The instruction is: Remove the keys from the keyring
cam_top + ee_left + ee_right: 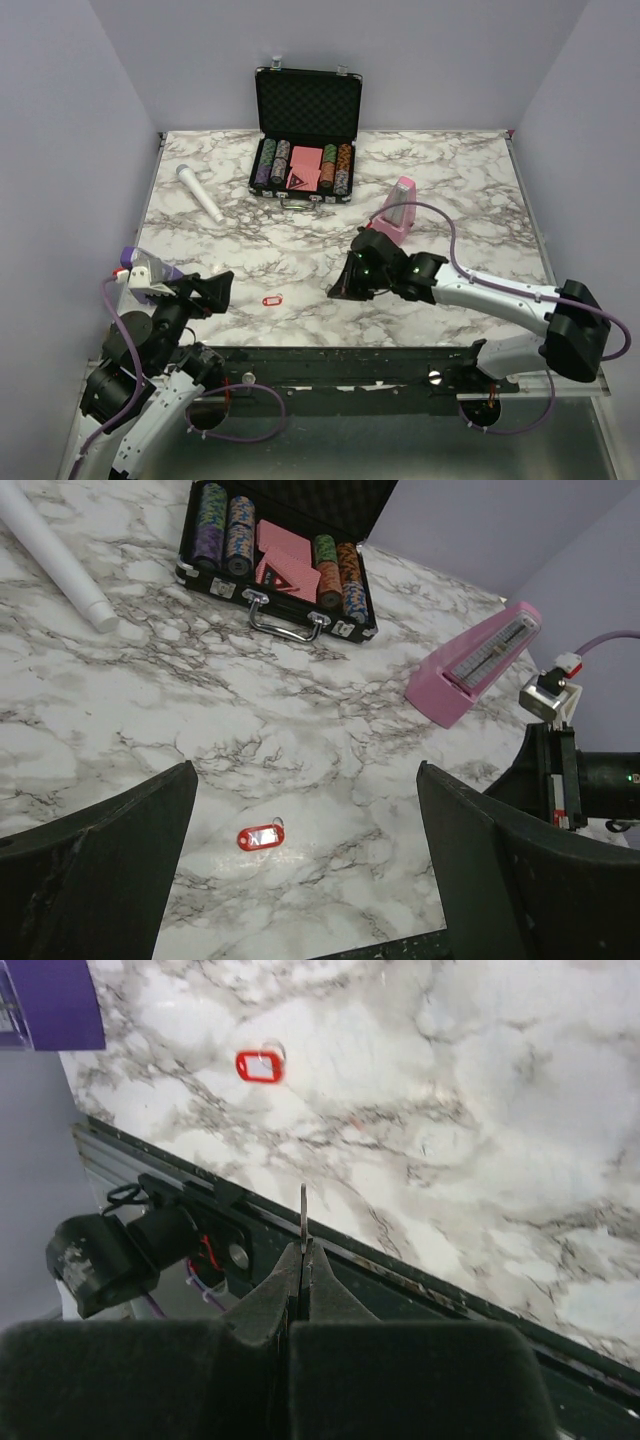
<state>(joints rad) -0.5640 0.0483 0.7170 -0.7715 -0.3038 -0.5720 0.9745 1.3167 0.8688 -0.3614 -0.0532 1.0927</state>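
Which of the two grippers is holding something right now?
The right gripper, shut on a thin silver-grey metal key poking out past its jaws. The left gripper stands wide open and empty, near the small red oval keyring on the marble table.

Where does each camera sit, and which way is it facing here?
Top: above and behind the arms, looking down the table toward the chip case; both arms show, left hand and right hand.
Left wrist: high over the near edge, facing across toward the case and pink metronome; its open fingers frame the view.
Right wrist: above the near edge, looking down; its shut fingers pinch a thin key.
Shared: all three show the red tag.
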